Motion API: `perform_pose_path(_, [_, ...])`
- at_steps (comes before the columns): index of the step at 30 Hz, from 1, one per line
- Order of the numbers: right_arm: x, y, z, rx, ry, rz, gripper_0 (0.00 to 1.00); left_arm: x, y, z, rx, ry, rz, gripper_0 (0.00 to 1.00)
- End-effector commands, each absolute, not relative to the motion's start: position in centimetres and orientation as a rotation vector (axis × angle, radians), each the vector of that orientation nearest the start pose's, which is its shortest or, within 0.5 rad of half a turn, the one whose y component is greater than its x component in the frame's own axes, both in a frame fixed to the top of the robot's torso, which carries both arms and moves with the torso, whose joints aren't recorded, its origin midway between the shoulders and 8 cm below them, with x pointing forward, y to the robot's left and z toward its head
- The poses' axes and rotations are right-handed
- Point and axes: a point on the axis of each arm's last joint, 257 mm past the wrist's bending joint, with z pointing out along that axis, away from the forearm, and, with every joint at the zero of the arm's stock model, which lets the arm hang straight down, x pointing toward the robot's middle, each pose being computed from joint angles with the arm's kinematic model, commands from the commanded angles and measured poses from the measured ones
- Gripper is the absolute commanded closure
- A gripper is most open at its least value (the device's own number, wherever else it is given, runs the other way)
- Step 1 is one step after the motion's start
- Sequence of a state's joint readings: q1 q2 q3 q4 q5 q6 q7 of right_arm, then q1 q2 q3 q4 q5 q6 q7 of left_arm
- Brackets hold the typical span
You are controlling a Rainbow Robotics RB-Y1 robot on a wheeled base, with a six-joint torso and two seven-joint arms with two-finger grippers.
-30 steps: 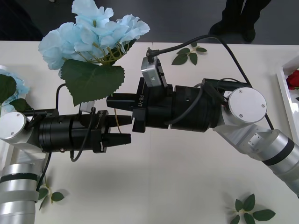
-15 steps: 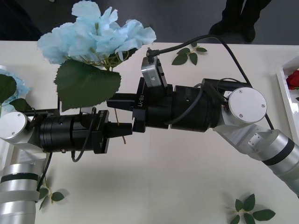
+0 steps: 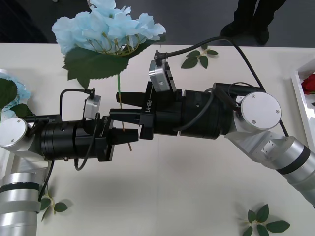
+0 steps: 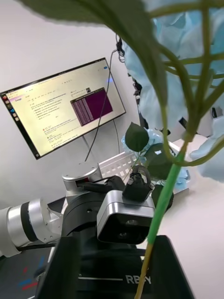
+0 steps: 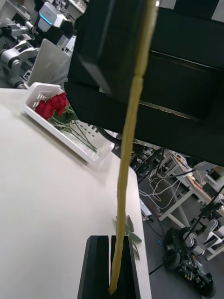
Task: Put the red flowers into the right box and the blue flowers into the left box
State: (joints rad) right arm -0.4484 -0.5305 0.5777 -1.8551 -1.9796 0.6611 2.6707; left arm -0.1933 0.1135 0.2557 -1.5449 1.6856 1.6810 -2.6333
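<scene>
1. A white tabletop (image 3: 162,191) fills the front view, with a dark floor beyond its far edge at 12 o'clock; the right wrist view looks past the arms to a lit monitor (image 4: 63,107) on a pale wall.
2. The left gripper (image 3: 124,141) lies level above the tabletop just left of centre, pointing toward 3 o'clock. Its black fingers (image 5: 100,266) are pressed together on the bottom end of a thin stem (image 5: 128,154), pinching it.
3. That stem rises toward 12 o'clock to a blue flower (image 3: 108,27), a pale blue cluster with a big green leaf (image 3: 96,63) under it, held in the air over the far edge of the tabletop.
4. The right gripper (image 3: 119,106) reaches in from 3 o'clock and meets the left one nose to nose. Its fingers stand spread apart on either side of the stem, higher up than the left gripper's hold.
5. More of the blue flowers (image 3: 10,96) lie at the 9 o'clock edge, in front of the left arm; the left box under them cannot be made out.
6. The right box (image 5: 70,133), a white tray, sits at the 3 o'clock edge of the tabletop, with the red flowers (image 5: 52,103) lying inside it, blooms together at 1 end.
7. Loose green leaf sprigs lie on the tabletop at 1 o'clock (image 3: 198,56), 5 o'clock (image 3: 263,222) and 7 o'clock (image 3: 51,205).
</scene>
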Motion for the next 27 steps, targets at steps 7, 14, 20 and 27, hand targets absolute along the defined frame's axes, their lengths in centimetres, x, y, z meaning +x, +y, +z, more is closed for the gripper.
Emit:
perform_pose_path(7, [35.2, 9.5, -5.7, -1.108, 1.217, 1.152, 0.0, 37.2, 7.3, -13.6, 0.932, 1.369, -1.309, 1.0])
perform_pose_path(14, [35.2, 9.5, -7.1, -1.094, 1.252, 1.171, 0.0, 39.7, 11.0, -12.0, 0.727, 1.374, -1.248, 1.0])
perform_pose_path(20, [35.2, 9.0, -6.5, -1.069, 1.255, 1.195, 0.0, 42.0, 14.8, -10.6, 0.495, 1.489, -1.149, 1.0])
perform_pose_path(27, [36.5, 5.3, -5.2, -1.143, 1.25, 1.142, 0.0, 42.7, 19.8, -9.5, 0.258, 1.608, -1.039, 1.0])
